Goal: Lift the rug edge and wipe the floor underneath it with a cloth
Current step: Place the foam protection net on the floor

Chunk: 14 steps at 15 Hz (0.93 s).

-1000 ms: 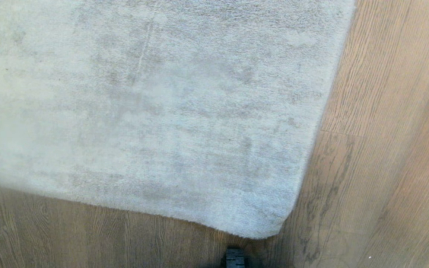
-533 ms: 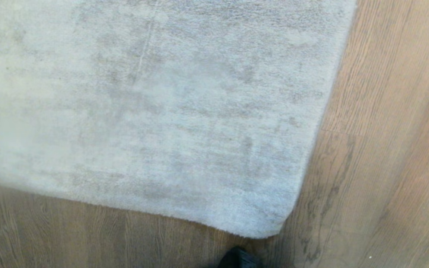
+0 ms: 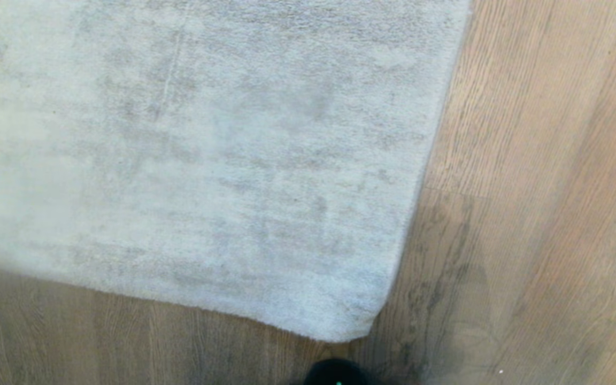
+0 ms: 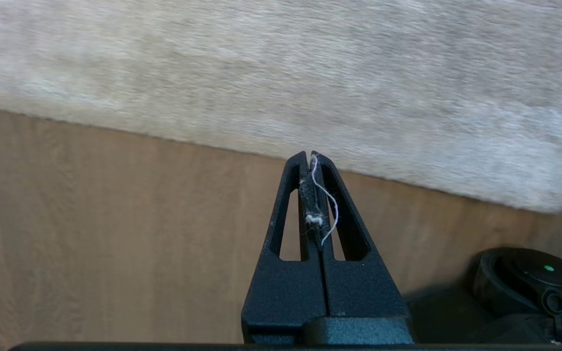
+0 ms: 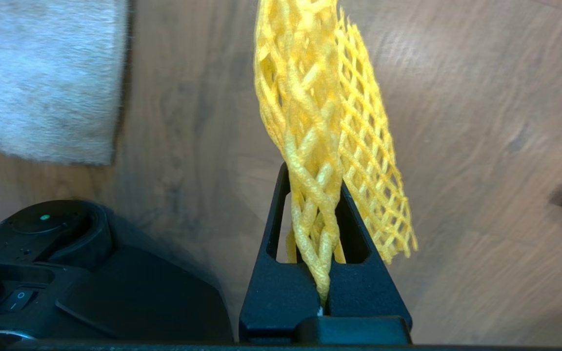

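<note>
- Rug edge (image 3: 393, 278) lay flat on the floor (image 3: 527, 187), its rounded corner low in the head view, just ahead of the robot's dark base (image 3: 335, 374); nothing lifted yet.
- Floor beside the corner showed dark grain lines; the patch to be wiped sat hidden under the pile.
- Cloth (image 5: 320, 126), yellow open mesh, hung pinched in the right gripper (image 5: 317, 180), clear of the boards, to the right of the corner.
- Left gripper (image 4: 310, 158) had its fingers pressed together, empty apart from lint, poised above the near border.
- Judgement: left should part its fingers, slide one under the border near the corner, pinch pile and backing together, then raise enough for the mesh to pass beneath without snagging.
</note>
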{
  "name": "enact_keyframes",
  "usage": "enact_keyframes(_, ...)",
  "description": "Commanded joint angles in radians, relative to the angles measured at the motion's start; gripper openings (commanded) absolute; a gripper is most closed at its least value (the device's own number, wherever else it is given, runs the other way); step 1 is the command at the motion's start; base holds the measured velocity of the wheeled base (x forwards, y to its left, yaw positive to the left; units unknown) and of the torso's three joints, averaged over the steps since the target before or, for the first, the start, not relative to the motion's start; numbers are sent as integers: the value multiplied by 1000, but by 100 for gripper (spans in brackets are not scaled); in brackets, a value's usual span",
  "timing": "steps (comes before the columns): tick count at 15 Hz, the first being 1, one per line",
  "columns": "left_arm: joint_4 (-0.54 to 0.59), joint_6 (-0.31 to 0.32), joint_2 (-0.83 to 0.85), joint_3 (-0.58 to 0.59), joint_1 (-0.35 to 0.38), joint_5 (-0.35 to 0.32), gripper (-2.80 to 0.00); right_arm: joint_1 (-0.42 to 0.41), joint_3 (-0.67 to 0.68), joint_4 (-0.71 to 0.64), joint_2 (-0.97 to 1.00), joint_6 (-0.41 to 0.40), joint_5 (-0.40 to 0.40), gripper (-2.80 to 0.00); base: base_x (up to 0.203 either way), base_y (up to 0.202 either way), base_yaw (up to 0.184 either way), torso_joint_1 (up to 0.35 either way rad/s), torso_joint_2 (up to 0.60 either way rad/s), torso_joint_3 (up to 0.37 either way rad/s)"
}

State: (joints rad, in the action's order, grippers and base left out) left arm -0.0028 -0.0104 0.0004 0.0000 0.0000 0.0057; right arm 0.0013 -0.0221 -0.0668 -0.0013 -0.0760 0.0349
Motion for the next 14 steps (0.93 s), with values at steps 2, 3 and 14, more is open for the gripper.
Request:
enact_keyframes(2, 0, 1, 0, 0, 0, 0, -280, 0, 0, -1, 1, -1, 0, -280, 0, -191, 2, 2, 3, 5)
enact_keyframes(3, 0, 0, 0, 0, 0, 0, -280, 0, 1, -1, 1, -1, 0, -280, 0, -195, 2, 4, 2, 6)
enact_keyframes(14, 0, 3, 0, 0, 0, -1, -280, 0, -1, 1, 1, -1, 0, -280, 0, -195, 3, 2, 2, 2)
